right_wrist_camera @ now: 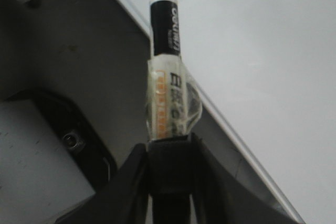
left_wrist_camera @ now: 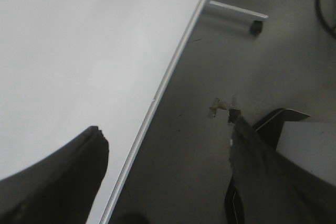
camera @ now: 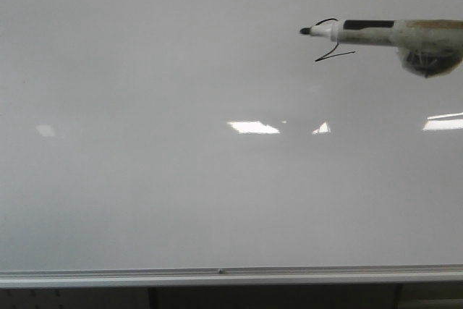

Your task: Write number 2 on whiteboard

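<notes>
The number 2 [camera: 334, 47] is sitting high on the right part of the whiteboard [camera: 181, 179], drawn in thin black line: a curved top stroke is peeking out above the marker [camera: 362, 32], and a slanted base stroke is running out below it. The middle of the digit is hiding behind the marker's white nose, so I cannot tell whether the strokes are joining there. The marker is lying almost level across the front view, its black tip pointing left and ending just left of the digit; whether the tip is touching the board is not clear. Clear tape is wrapping the rear of the barrel.

In the right wrist view the right gripper [right_wrist_camera: 169, 153] is clamping the marker's taped end between its dark fingers [right_wrist_camera: 131, 182], with the black-and-white barrel sticking out toward the board's silver frame edge [right_wrist_camera: 231, 129].

The left gripper [left_wrist_camera: 168, 145] is hanging with its two dark fingers [left_wrist_camera: 79, 166] spread wide and gripping nothing, straddling the board's frame edge, with grey floor [left_wrist_camera: 210, 77] on one side.

Bright glare patches [camera: 253, 127] are lying across the middle of the board, well below the digit
</notes>
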`<action>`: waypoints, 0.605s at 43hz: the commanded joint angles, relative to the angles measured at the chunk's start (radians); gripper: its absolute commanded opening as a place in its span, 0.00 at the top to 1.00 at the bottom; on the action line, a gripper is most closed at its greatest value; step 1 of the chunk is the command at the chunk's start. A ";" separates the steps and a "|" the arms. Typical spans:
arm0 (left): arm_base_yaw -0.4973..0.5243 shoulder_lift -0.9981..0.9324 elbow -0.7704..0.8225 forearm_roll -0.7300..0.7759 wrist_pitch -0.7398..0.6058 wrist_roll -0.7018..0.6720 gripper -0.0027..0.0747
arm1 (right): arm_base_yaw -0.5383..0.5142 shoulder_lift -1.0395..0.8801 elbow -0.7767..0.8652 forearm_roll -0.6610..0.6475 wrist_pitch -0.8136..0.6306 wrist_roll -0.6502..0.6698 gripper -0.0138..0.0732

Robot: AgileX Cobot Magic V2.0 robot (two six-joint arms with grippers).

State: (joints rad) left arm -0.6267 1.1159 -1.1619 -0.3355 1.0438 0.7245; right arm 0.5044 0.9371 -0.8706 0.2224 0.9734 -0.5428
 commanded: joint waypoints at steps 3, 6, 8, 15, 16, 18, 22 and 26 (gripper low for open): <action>-0.132 0.059 -0.086 -0.038 -0.029 0.049 0.34 | 0.079 -0.015 -0.064 0.126 0.062 -0.094 0.87; -0.191 0.101 -0.115 -0.038 -0.024 0.055 0.34 | 0.109 -0.015 -0.073 0.184 0.064 -0.123 0.87; -0.224 0.123 -0.128 -0.038 -0.023 0.055 0.34 | 0.119 -0.015 -0.077 0.209 0.064 -0.140 0.87; -0.309 0.204 -0.169 -0.038 -0.016 0.079 0.34 | 0.125 -0.015 -0.084 0.245 0.058 -0.173 0.87; -0.319 0.214 -0.175 -0.038 -0.016 0.078 0.34 | 0.125 -0.015 -0.084 0.245 0.057 -0.172 0.87; -0.330 0.230 -0.181 -0.038 -0.011 0.079 0.34 | 0.125 -0.015 -0.084 0.245 0.058 -0.173 0.87; -0.341 0.257 -0.185 -0.038 -0.009 0.079 0.34 | 0.125 -0.015 -0.084 0.245 0.058 -0.173 0.87; -0.341 0.268 -0.185 -0.038 -0.005 0.079 0.34 | 0.125 -0.015 -0.084 0.245 0.057 -0.173 0.87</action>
State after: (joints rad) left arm -0.9610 1.4039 -1.3136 -0.3415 1.0660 0.8005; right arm 0.6274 0.9363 -0.9205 0.4284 1.0641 -0.7052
